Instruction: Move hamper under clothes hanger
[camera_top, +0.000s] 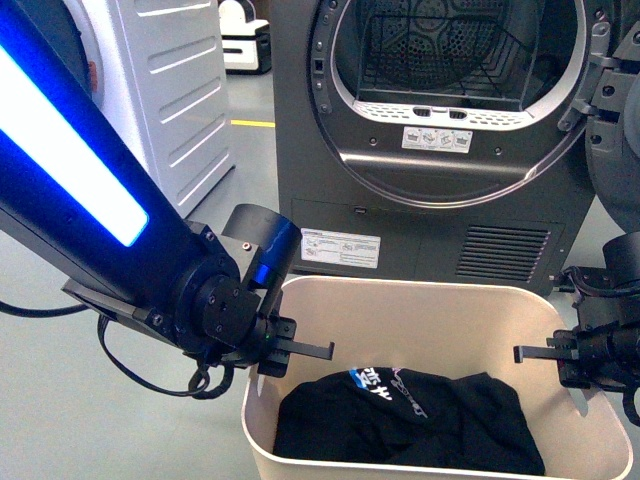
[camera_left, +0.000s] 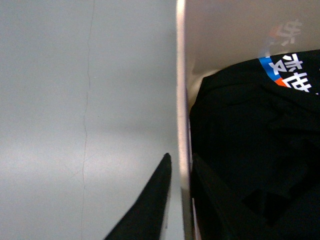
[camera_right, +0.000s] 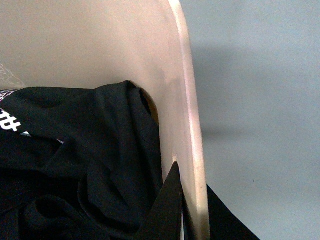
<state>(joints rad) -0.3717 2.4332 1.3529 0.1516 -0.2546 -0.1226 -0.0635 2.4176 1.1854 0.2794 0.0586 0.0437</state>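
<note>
The beige hamper (camera_top: 420, 295) stands on the floor right in front of me, with a black garment (camera_top: 400, 420) bearing blue and white print inside it. My left gripper (camera_top: 290, 350) is shut on the hamper's left rim, one finger inside and one outside. The left wrist view shows that gripper (camera_left: 181, 157) astride the rim (camera_left: 181, 90), beside the garment (camera_left: 250, 140). My right gripper (camera_top: 560, 355) is shut on the right rim. The right wrist view shows it (camera_right: 191, 175) astride the wall (camera_right: 100, 40). The clothes hanger is out of view.
A dark grey dryer (camera_top: 450, 210) with its round door open stands close behind the hamper. A white machine (camera_top: 170, 90) stands at the back left. Grey floor (camera_top: 40, 400) lies to the left of the hamper.
</note>
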